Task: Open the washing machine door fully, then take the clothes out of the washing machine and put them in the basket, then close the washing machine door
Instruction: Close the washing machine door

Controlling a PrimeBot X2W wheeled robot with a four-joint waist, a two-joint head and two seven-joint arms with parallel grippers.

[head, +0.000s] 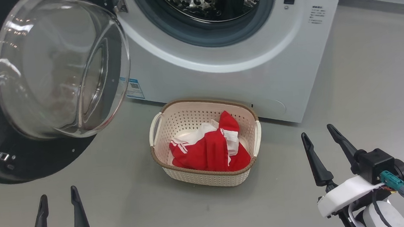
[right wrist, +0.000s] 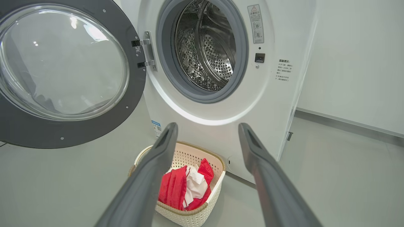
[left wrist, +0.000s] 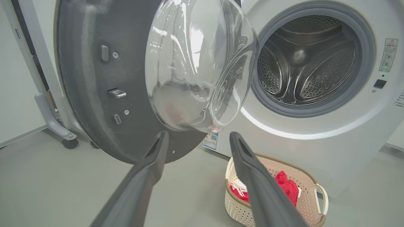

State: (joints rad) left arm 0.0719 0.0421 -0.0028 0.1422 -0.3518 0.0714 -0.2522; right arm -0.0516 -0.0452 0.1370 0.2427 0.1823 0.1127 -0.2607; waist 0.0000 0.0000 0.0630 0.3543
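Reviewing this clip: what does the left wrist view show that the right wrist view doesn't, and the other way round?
Left wrist view: the washing machine door seen from its latch edge, with the metal latch and a grey wheeled leg behind it.
Right wrist view: the door hinge that joins the door to the washing machine.
Both: the door swung open, the steel drum with no clothes seen inside, the clothes in the basket, and the left gripper and right gripper open.
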